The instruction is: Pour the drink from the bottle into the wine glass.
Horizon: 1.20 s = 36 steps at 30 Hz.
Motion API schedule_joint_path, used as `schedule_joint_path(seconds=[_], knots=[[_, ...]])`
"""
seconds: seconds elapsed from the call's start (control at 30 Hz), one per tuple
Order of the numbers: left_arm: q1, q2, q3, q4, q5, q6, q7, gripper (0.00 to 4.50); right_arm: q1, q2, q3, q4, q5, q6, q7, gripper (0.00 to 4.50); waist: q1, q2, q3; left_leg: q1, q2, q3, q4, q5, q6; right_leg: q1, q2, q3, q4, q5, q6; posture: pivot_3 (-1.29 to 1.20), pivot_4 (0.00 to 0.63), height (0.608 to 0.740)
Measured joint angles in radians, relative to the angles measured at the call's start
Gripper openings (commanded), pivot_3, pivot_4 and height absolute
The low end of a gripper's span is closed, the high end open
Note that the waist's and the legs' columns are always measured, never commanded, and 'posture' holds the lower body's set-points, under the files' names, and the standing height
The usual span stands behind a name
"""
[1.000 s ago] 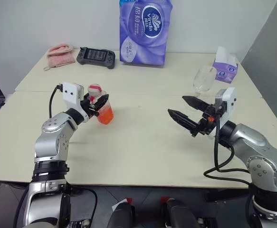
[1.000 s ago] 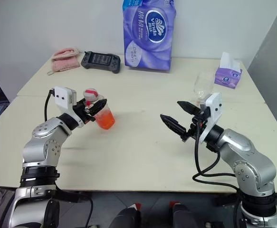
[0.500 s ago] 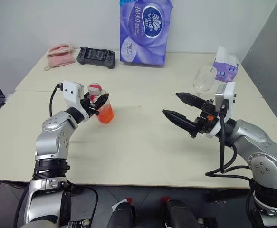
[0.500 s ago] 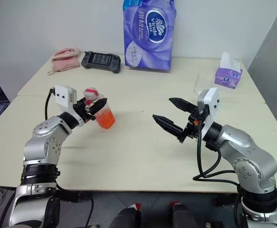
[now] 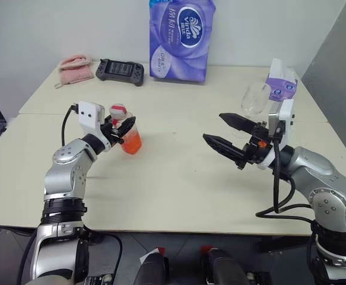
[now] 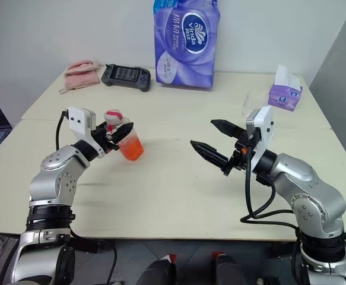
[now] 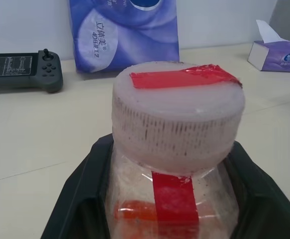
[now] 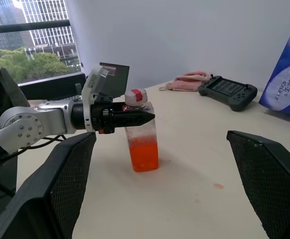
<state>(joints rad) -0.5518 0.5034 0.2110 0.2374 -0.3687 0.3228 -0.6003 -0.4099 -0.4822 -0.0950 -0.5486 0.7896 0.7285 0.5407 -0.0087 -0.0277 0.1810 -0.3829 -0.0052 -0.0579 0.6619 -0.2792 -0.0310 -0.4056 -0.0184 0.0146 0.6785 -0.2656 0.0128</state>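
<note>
My left gripper [image 5: 120,130] clamps the upright small clear plastic bottle [image 5: 127,133] below its cap; my right gripper [image 5: 227,133], gaping empty, faces it from three o'clock.

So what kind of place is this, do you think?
Probably an office or lab room: plain tables, a game controller and tissue pack on them, and city high-rises out the window.

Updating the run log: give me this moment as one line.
left gripper: shut on bottle, capped, upright | right gripper: open, empty | wine glass: empty, behind right arm
</note>
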Motion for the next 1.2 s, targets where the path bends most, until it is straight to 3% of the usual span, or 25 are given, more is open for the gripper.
schedule_joint_path(seconds=[0.63,0.97,1.2], knots=[[-0.048,0.0,-0.02,0.025,0.016,0.023,-0.031,2.18,-0.006,-0.001,0.009,0.01,-0.036,-0.024,0.003,4.5,0.0,0.0,0.0,-0.001,0.0,0.0,0.0,0.0,0.0,0.0,0.0,-0.001,0.0,0.0,0.0,0.0,0.15,0.74],[-0.149,-0.024,-0.286,-0.145,-0.096,0.168,-0.431,2.18,-0.26,0.033,0.162,0.108,-0.09,0.023,0.019,4.5,-0.018,0.001,0.001,-0.001,-0.001,0.0,0.0,0.0,0.0,-0.001,0.0,0.0,0.0,0.002,-0.003,0.0,0.15,0.74],[-0.214,-0.05,-0.336,-0.103,-0.082,0.111,-0.558,2.18,-0.293,0.074,0.196,0.14,-0.12,0.058,-0.01,4.5,-0.02,0.001,0.002,-0.002,-0.001,0.0,0.0,0.0,0.0,-0.001,0.0,0.0,0.0,0.002,-0.003,0.0,0.15,0.74]])
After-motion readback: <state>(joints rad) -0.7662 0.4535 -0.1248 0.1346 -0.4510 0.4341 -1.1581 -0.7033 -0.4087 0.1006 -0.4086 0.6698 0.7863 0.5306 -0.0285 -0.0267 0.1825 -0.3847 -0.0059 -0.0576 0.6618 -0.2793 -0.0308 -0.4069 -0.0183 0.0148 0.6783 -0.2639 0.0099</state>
